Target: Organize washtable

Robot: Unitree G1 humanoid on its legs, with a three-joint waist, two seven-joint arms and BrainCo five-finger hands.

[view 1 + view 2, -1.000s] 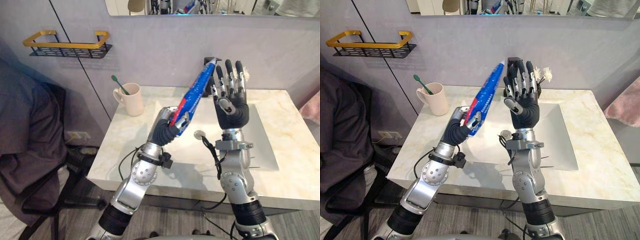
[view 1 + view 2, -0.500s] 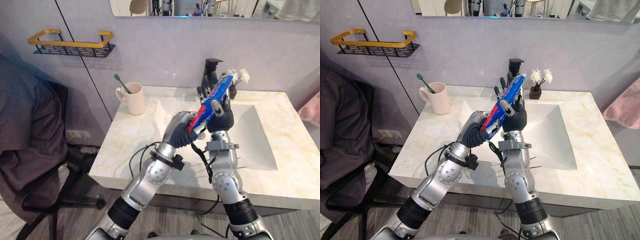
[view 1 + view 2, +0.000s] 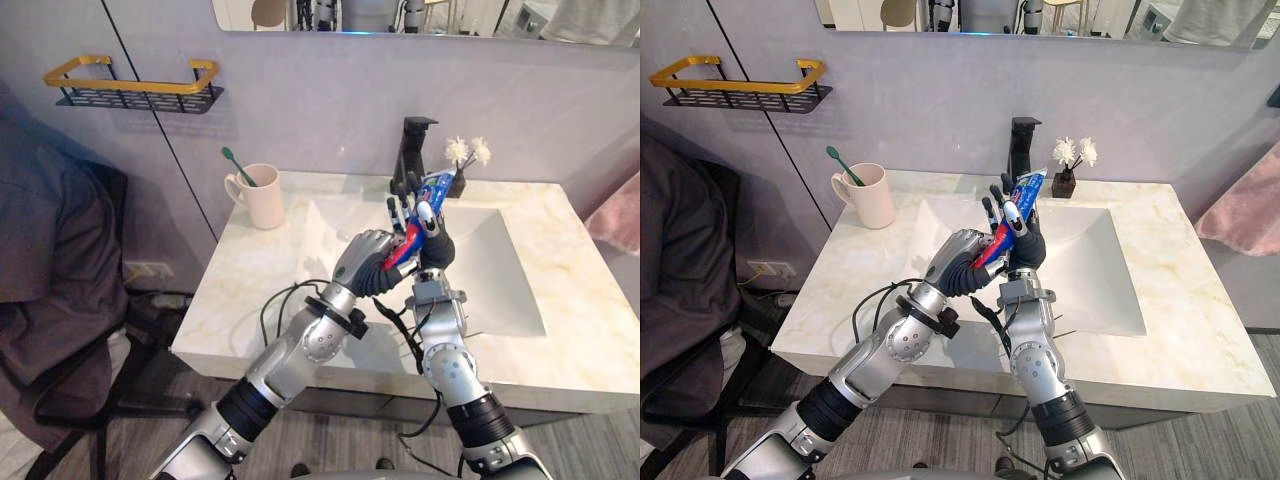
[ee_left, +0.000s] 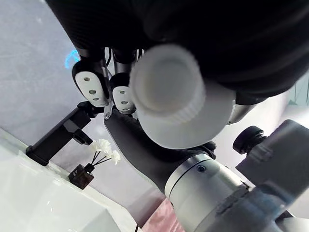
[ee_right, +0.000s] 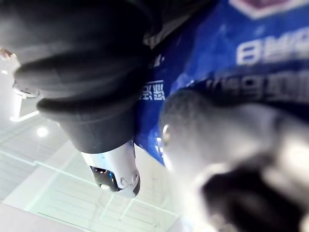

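A blue and red toothpaste tube (image 3: 432, 188) slants up over the sink basin (image 3: 500, 270). My left hand (image 3: 365, 262) is shut on its lower end, and the white cap (image 4: 166, 94) faces the left wrist view. My right hand (image 3: 437, 252) stands upright just behind the tube. Its fingers curl in and its thumb lies across the blue part (image 5: 231, 58), so both hands hold the tube (image 3: 1028, 190) above the marble washtable (image 3: 260, 290).
A cream cup (image 3: 262, 197) with a green toothbrush (image 3: 240, 167) stands at the counter's back left. Behind the basin rise a black faucet (image 3: 410, 150) and a small vase of white flowers (image 3: 462, 165). A yellow-railed wall shelf (image 3: 135, 88) hangs to the left, above a person in dark clothes sitting on a chair.
Both hands have come down toward the basin with the tube. The right hand, flat and straight a second ago, has closed its fingers and thumb round the tube.
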